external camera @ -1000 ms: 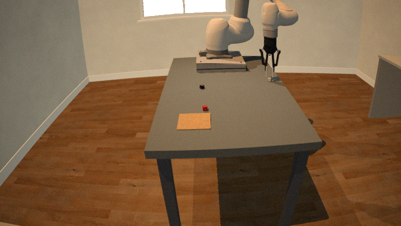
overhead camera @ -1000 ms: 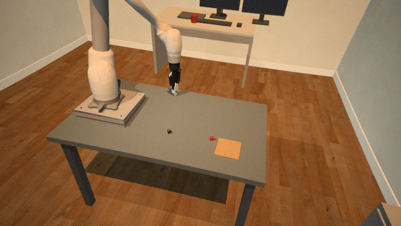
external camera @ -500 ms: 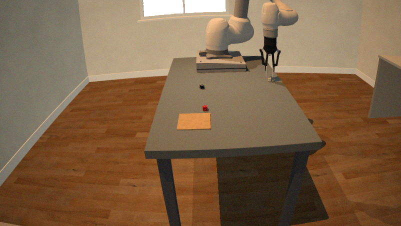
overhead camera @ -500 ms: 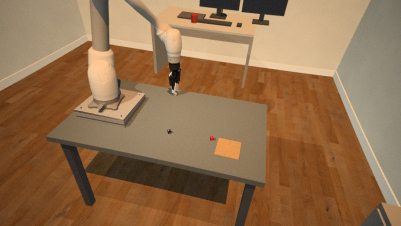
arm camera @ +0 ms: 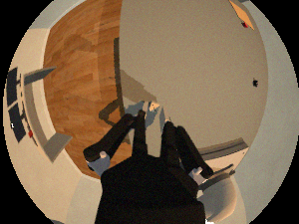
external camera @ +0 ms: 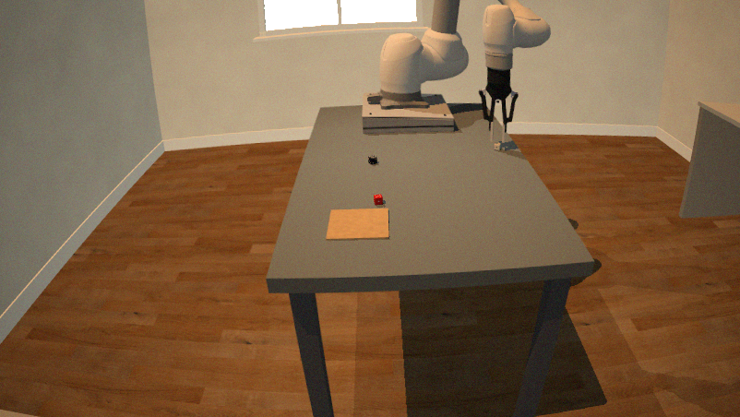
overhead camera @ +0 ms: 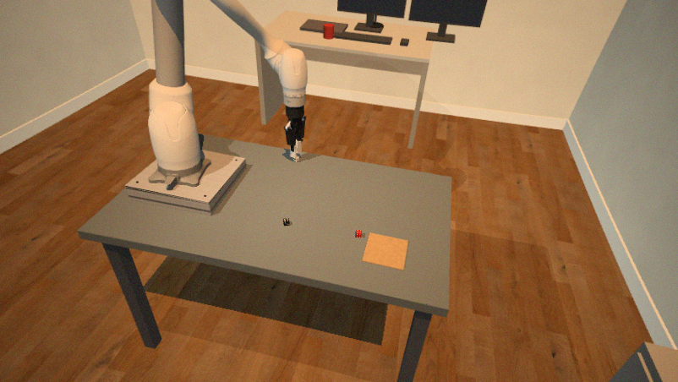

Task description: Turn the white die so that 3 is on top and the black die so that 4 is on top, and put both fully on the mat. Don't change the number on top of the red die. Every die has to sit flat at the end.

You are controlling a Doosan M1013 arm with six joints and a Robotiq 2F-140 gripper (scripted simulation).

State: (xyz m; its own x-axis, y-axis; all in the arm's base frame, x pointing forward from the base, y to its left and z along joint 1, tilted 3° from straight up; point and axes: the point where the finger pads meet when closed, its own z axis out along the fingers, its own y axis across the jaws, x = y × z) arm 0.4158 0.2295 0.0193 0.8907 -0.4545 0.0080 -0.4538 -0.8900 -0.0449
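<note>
White die (overhead camera: 297, 160) (external camera: 497, 147) (arm camera: 154, 106) at the tips of the jaws (overhead camera: 294, 155) (external camera: 497, 140), fingers standing slightly apart

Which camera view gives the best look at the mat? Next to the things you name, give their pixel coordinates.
The top view: the mat (overhead camera: 385, 251) (external camera: 358, 224) (arm camera: 239, 13) shows whole and large there, all four corners visible. The exterior view shows it whole but flatter; the wrist view, only a sliver near the rim.

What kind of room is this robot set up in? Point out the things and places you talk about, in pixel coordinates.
Probably an office or a small lab room: there's a desk (overhead camera: 360, 47) with two monitors (overhead camera: 371, 7) (overhead camera: 448, 10) and a keyboard (overhead camera: 363, 37), and the robot arm (overhead camera: 174, 128) (external camera: 401, 65) is mounted on a separate gray table (overhead camera: 265, 189) (external camera: 445, 207).
</note>
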